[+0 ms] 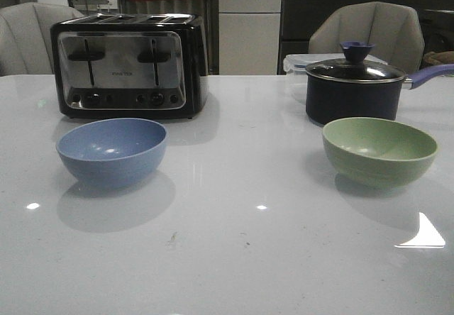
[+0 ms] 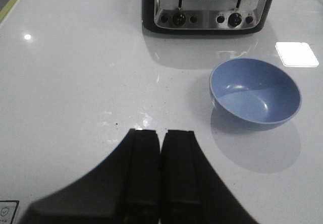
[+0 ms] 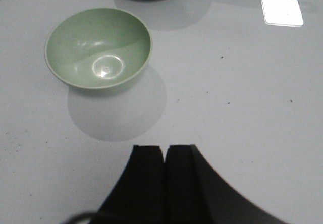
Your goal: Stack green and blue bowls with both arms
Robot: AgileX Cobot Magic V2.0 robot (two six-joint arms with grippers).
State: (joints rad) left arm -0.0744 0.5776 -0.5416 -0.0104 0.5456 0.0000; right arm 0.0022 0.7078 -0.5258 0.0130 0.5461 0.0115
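A dusty blue bowl (image 1: 112, 152) stands upright and empty on the left of the white table, in front of the toaster. The pale green bowl (image 1: 379, 150) stands upright and empty on the right, in front of the saucepan. Neither arm shows in the front view. In the left wrist view my left gripper (image 2: 161, 132) is shut with nothing in it, hanging over bare table short of the blue bowl (image 2: 255, 93). My right gripper (image 3: 165, 147) is likewise shut and empty, well back from the green bowl (image 3: 98, 47).
A black and chrome toaster (image 1: 128, 65) stands at the back left. A dark lidded saucepan (image 1: 355, 88) with a blue handle stands at the back right, a clear plastic container (image 1: 298, 65) behind it. Two chairs stand beyond the table's far edge.
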